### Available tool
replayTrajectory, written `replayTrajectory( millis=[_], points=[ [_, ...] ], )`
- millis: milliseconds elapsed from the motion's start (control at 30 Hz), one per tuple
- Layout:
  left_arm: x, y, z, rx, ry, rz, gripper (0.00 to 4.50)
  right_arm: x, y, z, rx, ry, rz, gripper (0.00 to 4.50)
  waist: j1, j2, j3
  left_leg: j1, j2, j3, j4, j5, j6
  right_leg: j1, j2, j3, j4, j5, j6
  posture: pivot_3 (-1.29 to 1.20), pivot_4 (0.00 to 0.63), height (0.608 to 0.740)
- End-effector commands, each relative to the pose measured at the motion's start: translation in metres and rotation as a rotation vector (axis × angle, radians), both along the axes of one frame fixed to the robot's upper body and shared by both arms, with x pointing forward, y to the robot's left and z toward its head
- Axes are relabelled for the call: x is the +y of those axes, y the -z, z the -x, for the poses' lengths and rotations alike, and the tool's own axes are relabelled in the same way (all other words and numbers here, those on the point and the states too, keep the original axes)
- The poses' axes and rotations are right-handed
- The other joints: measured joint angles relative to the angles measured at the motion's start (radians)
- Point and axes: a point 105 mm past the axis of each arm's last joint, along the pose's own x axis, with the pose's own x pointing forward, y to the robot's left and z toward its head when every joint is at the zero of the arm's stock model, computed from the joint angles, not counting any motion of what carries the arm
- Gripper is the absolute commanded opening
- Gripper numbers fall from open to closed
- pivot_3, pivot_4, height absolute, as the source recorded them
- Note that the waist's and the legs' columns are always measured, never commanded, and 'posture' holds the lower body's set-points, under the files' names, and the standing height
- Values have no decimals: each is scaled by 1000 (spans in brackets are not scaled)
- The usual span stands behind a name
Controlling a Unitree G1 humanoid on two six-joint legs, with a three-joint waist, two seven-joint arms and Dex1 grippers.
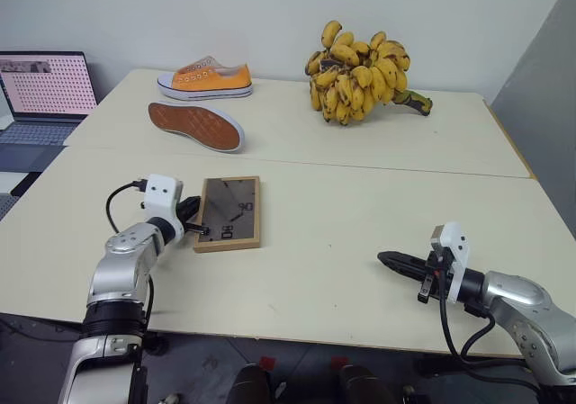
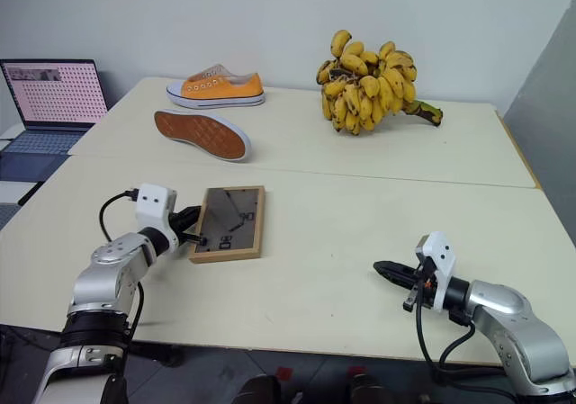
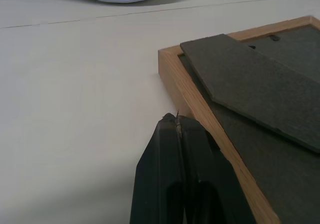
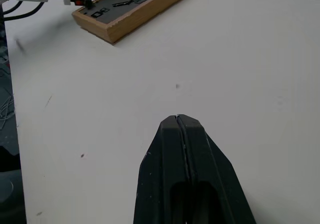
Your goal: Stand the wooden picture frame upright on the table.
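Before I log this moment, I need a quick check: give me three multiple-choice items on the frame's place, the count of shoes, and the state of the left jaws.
1. Where does the wooden picture frame lie on the table?
A. beside the bananas
B. just ahead of the left gripper
C. on the laptop

2. How many orange shoes are there?
A. one
B. two
C. three

3. The left gripper's jaws are:
A. wide open
B. closed around the frame
C. shut, tips at the frame's edge

Answers: 1 B, the gripper's tips meet its left edge. 2 B, one upright shoe, one sole-up shoe. 3 C, the left wrist view shows the fingers pressed together.
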Motion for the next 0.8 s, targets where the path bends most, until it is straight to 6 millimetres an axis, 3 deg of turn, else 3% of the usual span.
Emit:
replayTrajectory(
  millis=[33, 333, 467, 633, 800],
  points=[
    [-27, -9, -4, -35, 136, -17, 38, 1, -14, 1, -62, -19, -5, 0, 0, 0, 0, 0, 0, 0, 0, 0, 0, 0, 0, 0, 0, 0, 0, 0, 150, 740],
    [-73, -2, -2, -9, 291, -15, 38, 2, -14, -5, -75, 5, -17, 0, 2, 0, 0, -1, -1, -1, 1, 0, 0, 1, 0, -1, 0, 0, 0, 0, 150, 740],
    [-66, -3, 9, 4, 295, -26, 38, 1, -15, -7, -83, 12, -15, 0, 0, 0, 0, -1, 0, -1, 1, 0, 0, 1, 0, -1, 0, 0, 0, 0, 150, 740],
    [-51, -7, 40, 53, 336, -70, 38, -1, -18, -11, -95, 33, -22, 0, -6, 1, 0, -1, 0, -1, 1, 0, 0, 0, 0, -1, 1, 0, 0, 0, 150, 740],
    [-53, -12, 54, 79, 366, -73, 38, 0, -18, -14, -102, 42, -28, 0, 1, 1, 0, 0, 0, -2, 2, 0, 0, 0, 0, -1, 5, 0, 0, 0, 150, 740]
  ],
)
